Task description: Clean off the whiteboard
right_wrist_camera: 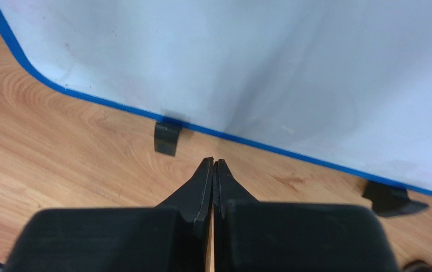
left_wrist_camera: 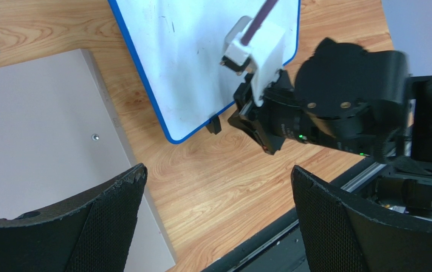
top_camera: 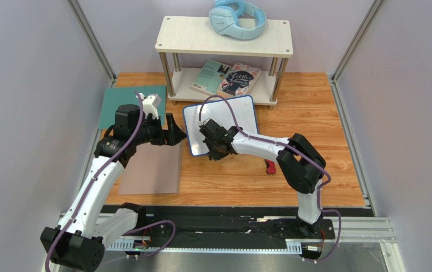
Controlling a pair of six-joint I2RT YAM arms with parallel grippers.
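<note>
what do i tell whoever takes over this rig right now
left gripper: open, empty, hovering just left of the whiteboard.
right gripper: shut, empty, tips over bare wood just off the board's near edge.
whiteboard: lying on the table in front of the shelf.
done: board looks nearly clean; only faint marks show.
left: wipe those marks. Neither gripper holds an eraser; a small red thing lies by the right arm, too hidden to identify.

Bright even light, a soft shadow on the whiteboard (right_wrist_camera: 246, 68).
</note>
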